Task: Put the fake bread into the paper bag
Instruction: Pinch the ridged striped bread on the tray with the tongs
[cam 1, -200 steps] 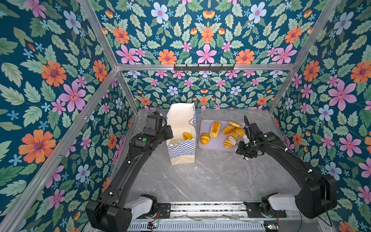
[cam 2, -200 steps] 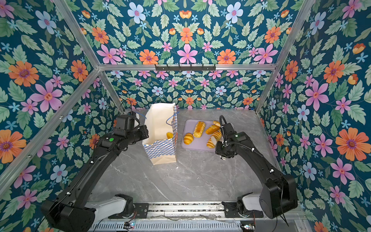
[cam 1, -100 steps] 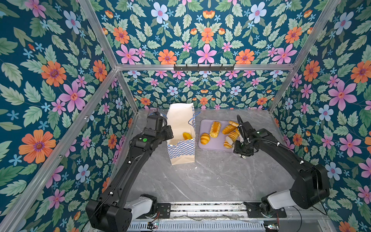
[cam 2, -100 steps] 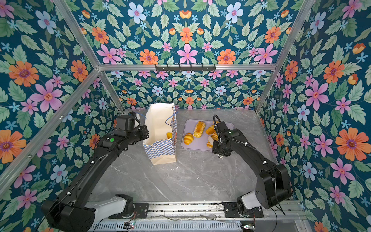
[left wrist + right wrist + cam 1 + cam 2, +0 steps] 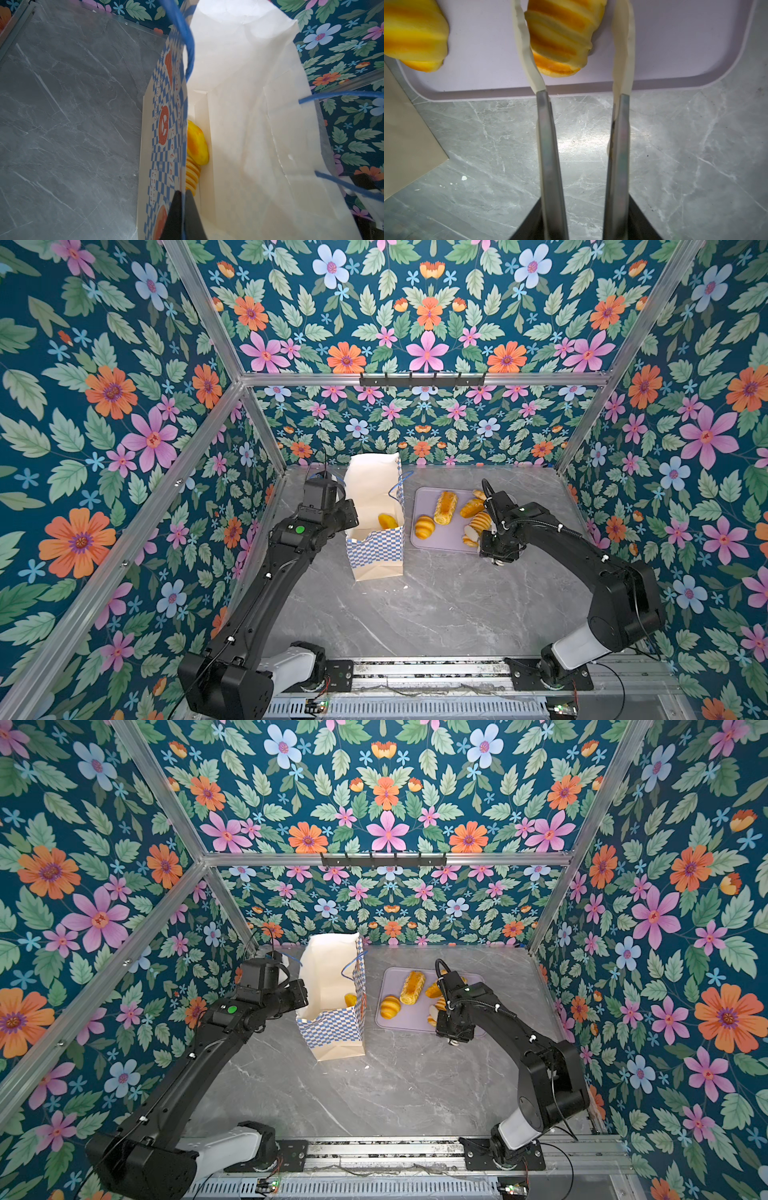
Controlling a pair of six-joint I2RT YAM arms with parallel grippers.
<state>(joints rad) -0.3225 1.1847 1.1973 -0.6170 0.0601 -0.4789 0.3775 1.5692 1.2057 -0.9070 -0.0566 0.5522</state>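
Right arm [image 5: 582, 543] has swung in toward the middle: the elbow block sits higher and further left in both top views than a second ago. The wrist moved off the right side of the tray [image 5: 675, 41] to its front edge. Right gripper [image 5: 573, 25] now straddles the end of the ridged loaf [image 5: 560, 31], one finger against its side, the other apart.

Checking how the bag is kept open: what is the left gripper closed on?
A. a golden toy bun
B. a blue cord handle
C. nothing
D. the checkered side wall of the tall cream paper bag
D: in the left wrist view the left gripper is shut on the rim of the checkered wall of the tall cream paper bag.
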